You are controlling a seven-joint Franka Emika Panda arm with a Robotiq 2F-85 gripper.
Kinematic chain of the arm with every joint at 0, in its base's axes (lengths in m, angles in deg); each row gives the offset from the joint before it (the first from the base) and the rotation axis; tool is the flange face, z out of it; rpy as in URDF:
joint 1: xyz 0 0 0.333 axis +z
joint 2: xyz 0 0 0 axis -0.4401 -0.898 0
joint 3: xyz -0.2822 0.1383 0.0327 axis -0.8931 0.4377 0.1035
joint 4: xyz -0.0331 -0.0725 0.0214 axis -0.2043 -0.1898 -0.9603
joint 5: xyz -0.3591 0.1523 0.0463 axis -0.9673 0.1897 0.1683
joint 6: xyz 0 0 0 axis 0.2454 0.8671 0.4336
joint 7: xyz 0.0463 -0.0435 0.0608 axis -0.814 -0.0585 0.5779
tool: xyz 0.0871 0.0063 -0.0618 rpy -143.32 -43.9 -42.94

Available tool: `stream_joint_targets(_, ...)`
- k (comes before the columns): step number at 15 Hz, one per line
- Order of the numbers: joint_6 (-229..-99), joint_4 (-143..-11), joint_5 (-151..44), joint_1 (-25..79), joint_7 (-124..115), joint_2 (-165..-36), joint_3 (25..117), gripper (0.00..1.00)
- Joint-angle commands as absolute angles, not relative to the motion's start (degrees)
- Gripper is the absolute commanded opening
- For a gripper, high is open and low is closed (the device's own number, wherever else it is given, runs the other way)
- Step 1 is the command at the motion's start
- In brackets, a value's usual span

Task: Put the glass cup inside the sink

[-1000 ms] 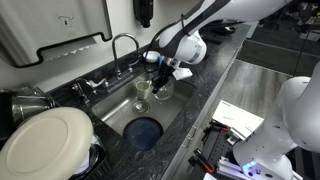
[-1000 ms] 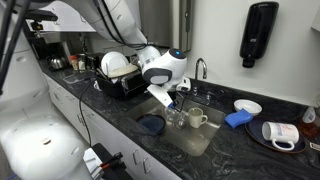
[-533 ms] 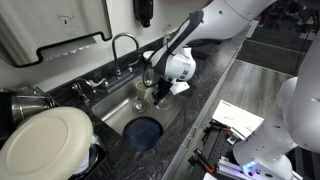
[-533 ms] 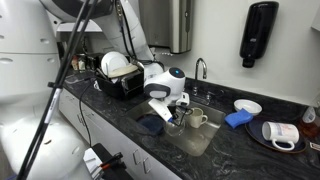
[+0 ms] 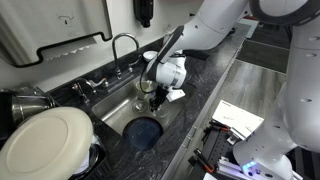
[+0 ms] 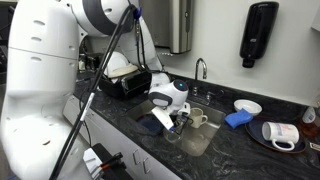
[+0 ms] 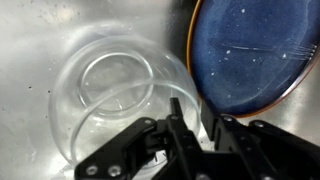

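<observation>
The glass cup [image 7: 108, 95] is a clear thin-walled glass seen from above in the wrist view, down on the steel floor of the sink [image 7: 40, 40]. My gripper [image 7: 190, 108] is opening at its rim, with one finger inside the wall and one outside. In both exterior views the gripper [image 5: 150, 97] [image 6: 172, 122] reaches down into the sink [image 5: 118, 112] [image 6: 208, 142], and the glass [image 5: 143, 101] [image 6: 176, 129] shows faintly below it. The chrome gooseneck faucet [image 5: 122, 45] [image 6: 200, 68] stands at the sink's rim.
A dark blue plate [image 7: 255, 55] [image 5: 144, 132] lies in the sink right beside the glass. A pale mug [image 6: 197, 119] also sits in the basin. A dish rack with a white plate [image 5: 45, 140] [image 6: 120, 72] stands beside the sink. A blue cloth [image 6: 238, 118] and a white bowl [image 6: 248, 106] lie on the counter.
My gripper has come down into the sink with the glass and is now opening. The arm now leans lower over the basin.
</observation>
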State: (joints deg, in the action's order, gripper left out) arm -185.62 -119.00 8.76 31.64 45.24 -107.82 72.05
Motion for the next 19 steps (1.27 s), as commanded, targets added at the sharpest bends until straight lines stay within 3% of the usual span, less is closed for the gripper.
stream_joint_targets(1,-186.4,-117.1,8.5,31.6,45.1,-110.1,71.7,0.60)
stream_joint_targets(7,-186.9,-123.3,-1.8,33.3,38.9,-100.9,65.4,0.99)
stream_joint_targets(11,-185.2,-127.0,-11.2,33.7,36.4,-92.0,60.0,1.00)
stream_joint_targets(19,-179.3,-127.5,-53.0,35.7,10.8,-82.6,48.7,1.00)
